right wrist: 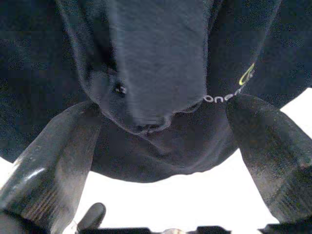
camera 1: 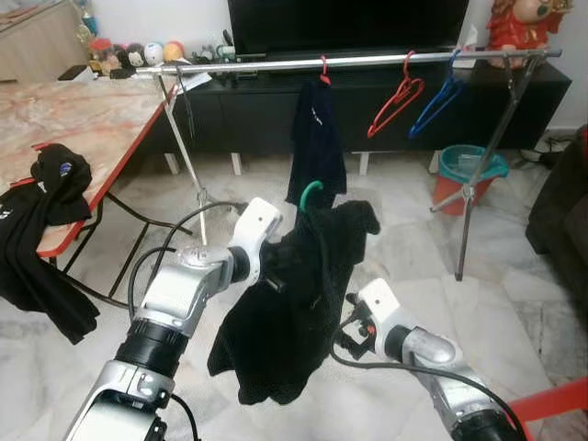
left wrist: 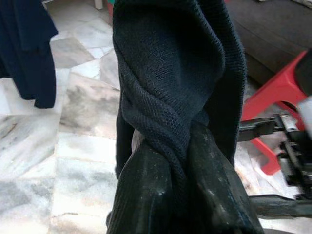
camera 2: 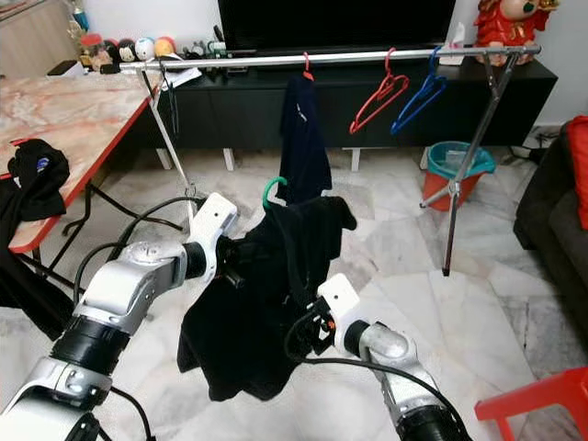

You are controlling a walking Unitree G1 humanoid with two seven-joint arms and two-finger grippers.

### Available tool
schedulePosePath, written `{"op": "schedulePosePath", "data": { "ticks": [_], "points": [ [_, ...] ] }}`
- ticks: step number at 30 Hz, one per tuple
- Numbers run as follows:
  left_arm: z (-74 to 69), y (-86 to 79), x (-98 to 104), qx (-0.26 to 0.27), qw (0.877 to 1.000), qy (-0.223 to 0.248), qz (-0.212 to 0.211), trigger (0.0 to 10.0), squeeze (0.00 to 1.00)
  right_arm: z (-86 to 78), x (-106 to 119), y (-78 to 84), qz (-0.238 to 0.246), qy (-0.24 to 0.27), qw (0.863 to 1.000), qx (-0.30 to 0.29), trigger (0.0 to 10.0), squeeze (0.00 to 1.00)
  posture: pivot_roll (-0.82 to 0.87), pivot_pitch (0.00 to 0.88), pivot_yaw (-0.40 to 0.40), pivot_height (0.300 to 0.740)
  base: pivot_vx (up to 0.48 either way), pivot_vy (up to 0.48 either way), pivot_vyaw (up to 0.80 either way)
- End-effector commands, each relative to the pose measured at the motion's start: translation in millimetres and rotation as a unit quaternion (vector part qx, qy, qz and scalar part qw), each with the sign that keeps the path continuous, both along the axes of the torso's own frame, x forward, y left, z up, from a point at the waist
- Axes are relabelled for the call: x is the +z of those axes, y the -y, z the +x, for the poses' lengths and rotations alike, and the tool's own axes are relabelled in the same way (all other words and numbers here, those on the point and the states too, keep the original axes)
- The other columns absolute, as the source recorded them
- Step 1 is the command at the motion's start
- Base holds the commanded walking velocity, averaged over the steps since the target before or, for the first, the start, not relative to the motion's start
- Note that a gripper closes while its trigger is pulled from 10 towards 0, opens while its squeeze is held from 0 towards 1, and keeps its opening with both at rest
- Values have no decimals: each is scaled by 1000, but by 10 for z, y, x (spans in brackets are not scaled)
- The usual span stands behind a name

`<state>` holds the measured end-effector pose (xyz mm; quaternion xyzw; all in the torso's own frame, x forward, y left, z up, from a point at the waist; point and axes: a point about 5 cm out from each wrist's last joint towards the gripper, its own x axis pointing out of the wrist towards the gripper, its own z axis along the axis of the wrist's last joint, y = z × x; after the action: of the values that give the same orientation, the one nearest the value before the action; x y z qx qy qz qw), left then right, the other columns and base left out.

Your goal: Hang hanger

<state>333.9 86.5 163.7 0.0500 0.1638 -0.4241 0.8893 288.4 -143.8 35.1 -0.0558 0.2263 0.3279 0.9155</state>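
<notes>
A black garment [camera 1: 289,303] hangs on a green hanger, whose hook [camera 1: 310,191] sticks up above the cloth. My left gripper [left wrist: 178,187] is shut on a twisted fold of this garment near its top left, fingers [left wrist: 146,200] pressed against the fabric. Low on the garment's right side my right gripper [right wrist: 161,161] stands open, with a fold of cloth hanging between its spread fingers [right wrist: 53,165]. The silver rail [camera 1: 367,61] runs across the back, above and beyond the hanger. On it hang a navy shirt [camera 1: 317,138], a red hanger [camera 1: 397,99] and a blue hanger [camera 1: 439,99].
A marble-topped table [camera 1: 83,119] with black clothes [camera 1: 55,184] draped on its edge stands at the left. The rack's legs [camera 1: 482,165] splay onto the floor. A teal and red bucket [camera 1: 469,170] sits behind them. A red stool [camera 1: 551,404] is near right.
</notes>
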Motion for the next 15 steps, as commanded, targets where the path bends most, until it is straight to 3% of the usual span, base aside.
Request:
{"op": "schedulePosePath", "data": {
  "ticks": [1, 8, 15],
  "points": [
    [-25, 24, 97, -11, 1000, 12, -9, 10000, 0, 47, 32, 11, 4, 11, 1000, -15, 10000, 0, 17, 0, 40, 740, 0, 0, 0],
    [-65, 29, 106, -15, 1000, 8, -9, 10000, 0, 118, 28, 135, -9, 22, 997, -79, 10000, 0, 23, 0, 35, 740, 0, 0, 0],
    [-94, 30, 124, -19, 1000, 7, -6, 10000, 0, 162, 48, 137, 20, 31, 993, -110, 10000, 0, 29, 0, 30, 740, 0, 0, 0]
  ]
}}
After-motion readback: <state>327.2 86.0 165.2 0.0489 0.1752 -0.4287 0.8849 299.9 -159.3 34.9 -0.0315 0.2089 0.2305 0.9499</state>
